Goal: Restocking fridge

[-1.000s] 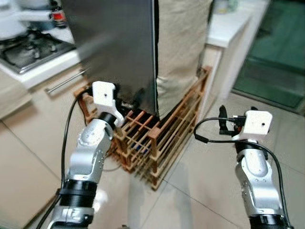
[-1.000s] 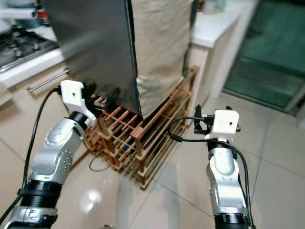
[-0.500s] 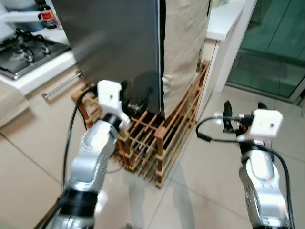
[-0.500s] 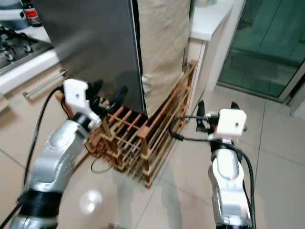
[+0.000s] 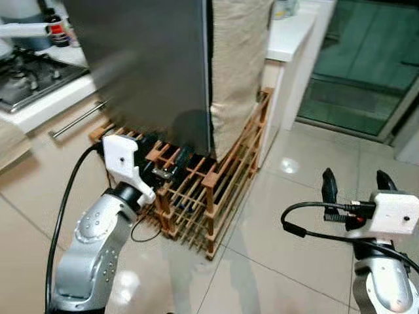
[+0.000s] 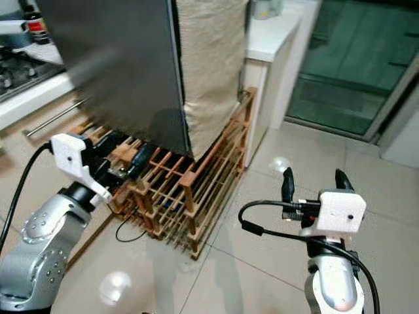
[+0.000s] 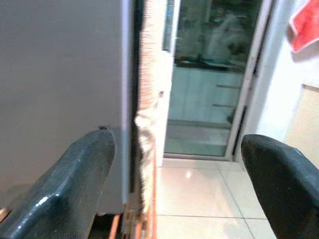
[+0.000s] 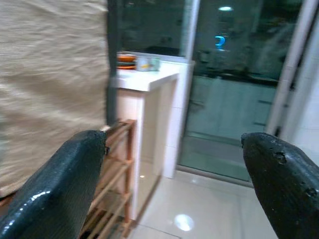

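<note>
the fridge [image 5: 150, 65] stands straight ahead, its dark grey door face turned toward the robot and its front edge running down the middle of the head views. a beige cloth [image 5: 236, 65] hangs over the side of it, just beyond that edge. the fridge sits on a wooden slatted rack [image 5: 216, 176] that juts out onto the tiled floor [image 5: 275, 261].

the left claw [image 5: 171, 162] is raised low in front of the fridge door, just above the rack's near slats, with its two black fingers apart and nothing between them. in the left wrist view the fingers [image 7: 75, 189] frame the door's edge and the fringe of the cloth, close to the door but not visibly touching it.

the right claw [image 5: 353, 186] is held up well apart from the fridge, over the bare floor to the right, its fingers [image 8: 55, 189] spread wide and empty.

to the left of the fridge a pale surface [image 5: 46, 104] carries a gas hob [image 5: 26, 75] and a dark bottle [image 5: 54, 29], with a metal drawer handle [image 5: 78, 119] below. a white surface [image 5: 294, 29] lies to the right behind the cloth, and beyond it a glass sliding door [image 5: 366, 65].
</note>
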You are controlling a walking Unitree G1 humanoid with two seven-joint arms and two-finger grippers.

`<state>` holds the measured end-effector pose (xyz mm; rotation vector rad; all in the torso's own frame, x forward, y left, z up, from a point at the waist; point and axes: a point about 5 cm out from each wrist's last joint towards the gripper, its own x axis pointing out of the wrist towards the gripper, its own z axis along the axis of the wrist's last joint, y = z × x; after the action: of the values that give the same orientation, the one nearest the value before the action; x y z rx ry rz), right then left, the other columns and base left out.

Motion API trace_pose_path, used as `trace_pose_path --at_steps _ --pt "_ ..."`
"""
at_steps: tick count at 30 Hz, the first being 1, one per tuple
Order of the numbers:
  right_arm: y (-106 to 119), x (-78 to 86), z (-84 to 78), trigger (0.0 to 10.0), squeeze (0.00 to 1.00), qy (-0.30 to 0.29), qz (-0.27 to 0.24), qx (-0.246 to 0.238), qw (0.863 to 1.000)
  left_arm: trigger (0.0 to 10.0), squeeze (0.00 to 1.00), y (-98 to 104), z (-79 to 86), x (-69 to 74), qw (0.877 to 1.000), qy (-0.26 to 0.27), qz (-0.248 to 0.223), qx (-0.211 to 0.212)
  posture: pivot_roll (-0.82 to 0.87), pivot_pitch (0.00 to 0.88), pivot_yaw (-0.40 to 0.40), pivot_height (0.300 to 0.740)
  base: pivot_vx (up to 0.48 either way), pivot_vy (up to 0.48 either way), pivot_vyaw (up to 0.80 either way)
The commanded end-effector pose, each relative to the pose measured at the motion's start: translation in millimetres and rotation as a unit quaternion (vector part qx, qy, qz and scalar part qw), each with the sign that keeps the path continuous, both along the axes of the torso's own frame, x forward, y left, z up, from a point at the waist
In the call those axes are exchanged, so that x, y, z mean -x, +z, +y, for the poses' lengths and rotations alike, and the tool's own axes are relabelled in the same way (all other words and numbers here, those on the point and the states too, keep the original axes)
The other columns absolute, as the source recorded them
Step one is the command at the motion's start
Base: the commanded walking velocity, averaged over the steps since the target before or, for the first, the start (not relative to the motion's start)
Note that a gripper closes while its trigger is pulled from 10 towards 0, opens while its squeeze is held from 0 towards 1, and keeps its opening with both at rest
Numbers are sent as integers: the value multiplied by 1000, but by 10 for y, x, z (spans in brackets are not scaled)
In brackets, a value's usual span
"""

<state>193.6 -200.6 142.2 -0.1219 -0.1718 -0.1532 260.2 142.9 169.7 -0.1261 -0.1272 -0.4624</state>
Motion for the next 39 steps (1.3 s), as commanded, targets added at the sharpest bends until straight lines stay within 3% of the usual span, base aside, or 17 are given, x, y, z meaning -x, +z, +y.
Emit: trace_pose_path --at_steps 1,4,7,15,27,34,36,39 --pt "14 -75 15 10000 0 -1 -2 -6 1000 10000 0 5 -11 -97 1000 8 2 -2 -134 0 82 740 458 0 0" --pt "18 -217 122 10000 0 17 -6 -11 1000 10000 0 61 -68 -269 1000 10 -6 0 -127 0 79 740 463 0 0" --pt "11 -262 117 10000 0 21 -2 -10 1000 10000 0 67 -44 -313 1000 30 8 8 -129 0 81 740 480 0 0" --pt "4 -300 126 10000 0 28 0 -8 1000 10000 0 102 -18 -377 996 71 15 58 -138 0 89 740 353 0 0" --pt "-45 -315 147 10000 0 37 8 -7 999 10000 0 151 -5 -351 995 85 8 47 -125 0 83 740 0 0 0" --pt "-43 -355 146 10000 0 38 9 -11 999 10000 0 140 -279 -394 999 17 30 15 -126 0 81 740 0 0 0" --pt "-38 -390 137 10000 0 34 11 -13 999 10000 0 149 -340 -468 999 19 35 20 -138 0 89 740 0 0 -800" --pt "-33 -394 126 10000 0 30 12 -11 999 10000 0 136 -304 -506 998 39 46 23 -143 0 93 740 0 0 -800"
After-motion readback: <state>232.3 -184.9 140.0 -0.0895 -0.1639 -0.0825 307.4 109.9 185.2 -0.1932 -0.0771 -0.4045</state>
